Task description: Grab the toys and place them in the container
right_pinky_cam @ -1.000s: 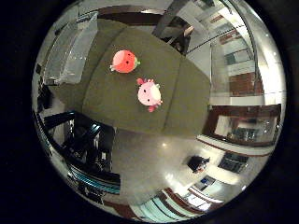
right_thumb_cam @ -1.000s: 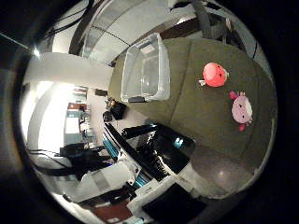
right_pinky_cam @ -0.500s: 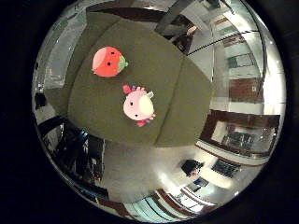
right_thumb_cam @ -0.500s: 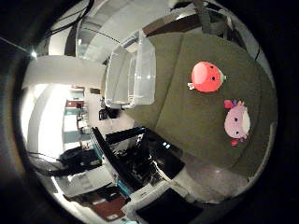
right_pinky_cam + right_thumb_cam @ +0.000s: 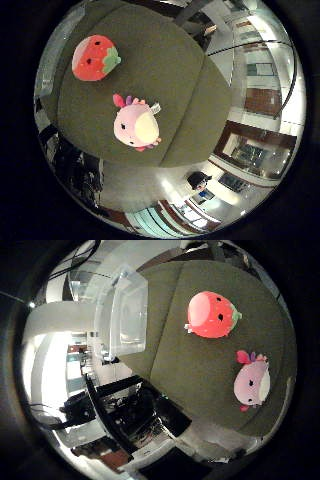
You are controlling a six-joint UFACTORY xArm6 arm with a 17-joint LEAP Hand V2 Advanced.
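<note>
Right little finger side palm view shows two plush toys lying on an olive-green table (image 5: 165,55) with a soft, matte, cloth-like surface. The strawberry toy (image 5: 94,58) is a round, fuzzy red ball with small dark eyes and a green leafy cap at one end. The pink toy (image 5: 135,126) beside it is an egg-shaped plush creature with a paler cream belly, small dark eyes and bright pink frills on its head; a small white tag sticks out from it. The two toys lie near each other but apart, neither touching. The right thumb side palm view adds the container (image 5: 128,315), a clear, smooth plastic bin with rounded corners, standing on the same table well apart from the strawberry toy, which lies between it and the pink toy.

Compared with half a second ago, both toys fill more of each view, so the palm has come closer to the table; the things lie in the same arrangement on it.

No part of the hand shows in either view, so I cannot tell how the fingers stand, nor where the toys lie relative to them.
</note>
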